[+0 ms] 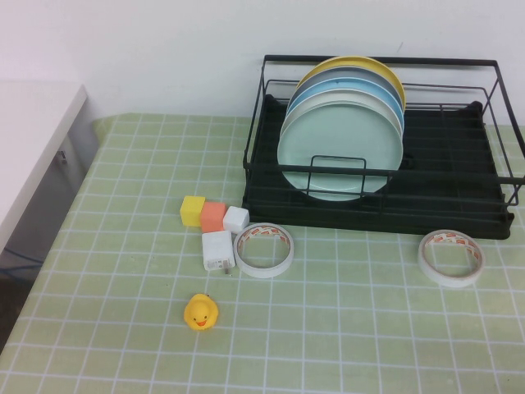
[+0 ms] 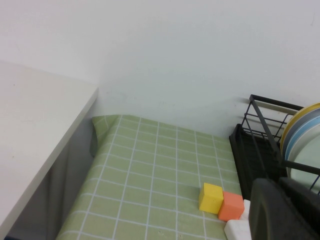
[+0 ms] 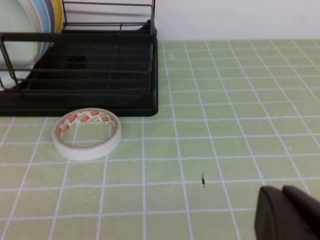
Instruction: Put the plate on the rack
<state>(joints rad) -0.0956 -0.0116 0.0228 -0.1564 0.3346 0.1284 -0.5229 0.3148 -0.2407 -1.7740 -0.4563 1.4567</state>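
The mint-green plate (image 1: 340, 148) is seen standing upright on edge in the black wire rack (image 1: 459, 176), at the front of a row of plates, its lower part crossed by a small wire loop of the rack. Behind it a white plate (image 1: 349, 103), a light blue plate (image 1: 361, 84) and a yellow plate (image 1: 365, 64) are stacked closely, so that only their upper rims can be made out. Neither arm is shown in the high view. The left gripper (image 2: 285, 212) is seen only as a dark blurred mass at the edge of its wrist view, above the table near the yellow block (image 1: 193, 210), the orange block (image 1: 213, 217) and a white block (image 1: 235, 218); its jaws are closed on nothing. The right gripper (image 3: 287, 215) is likewise cut off at the corner of its own view, closed and empty, over the green checked tablecloth (image 1: 353, 328), well apart from the tape roll (image 3: 87, 134) lying just in front of the rack. A second tape roll (image 1: 264, 249), a white charger (image 1: 218, 250) and a rubber duck (image 1: 201, 312) lie on the cloth. The rack's right end is in view.
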